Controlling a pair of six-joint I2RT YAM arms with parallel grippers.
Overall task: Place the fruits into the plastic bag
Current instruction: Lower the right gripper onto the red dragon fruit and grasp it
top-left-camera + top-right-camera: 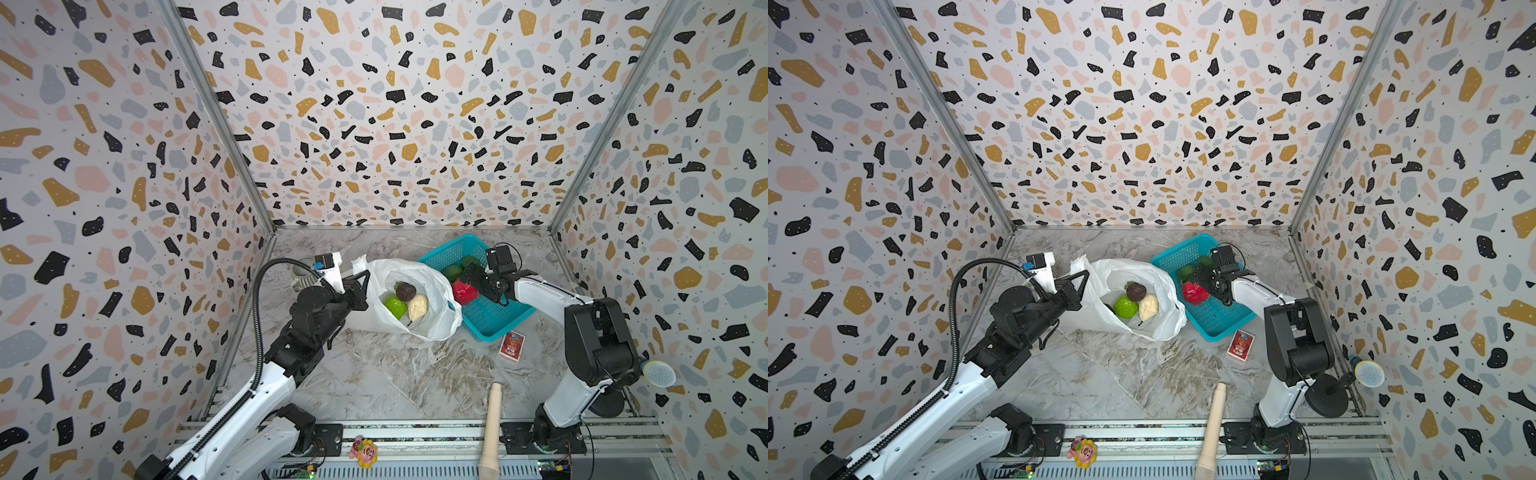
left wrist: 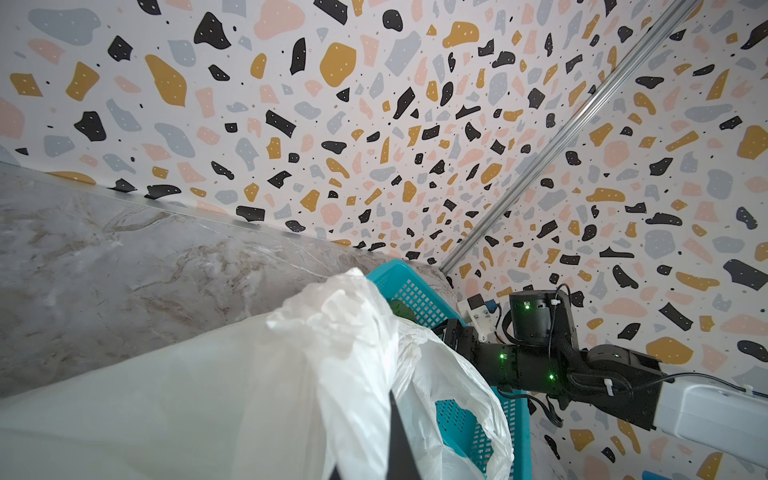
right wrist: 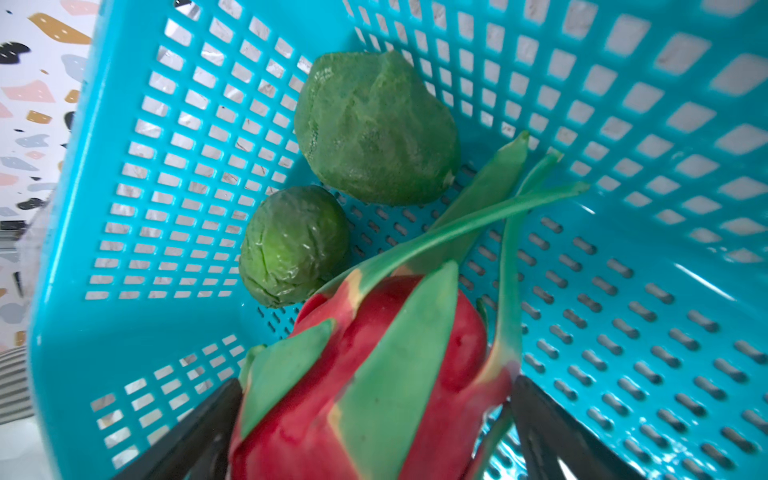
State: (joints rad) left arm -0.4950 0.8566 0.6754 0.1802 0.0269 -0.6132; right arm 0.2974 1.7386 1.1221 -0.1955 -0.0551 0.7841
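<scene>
Near rail: flower toy (image 1: 363, 452), wooden roller (image 1: 492, 428). Red card packet (image 1: 512, 345) on the worktop (image 1: 395, 382), print too small to read. Mid worktop: plastic bag (image 1: 432, 320) lies open with lime-green ball (image 1: 395, 306), dark fruit (image 1: 405, 291) and cream piece (image 1: 417, 307) inside. Left gripper (image 1: 362, 286) clenched on its rim. Just beside, teal basket (image 1: 490, 324) holds dragon fruit (image 3: 415, 374), large green fruit (image 3: 374, 129), small green fruit (image 3: 293, 245). Right gripper (image 1: 473, 280) spread wide astride the dragon fruit, contact unclear. Ribbed grey mug far back.
</scene>
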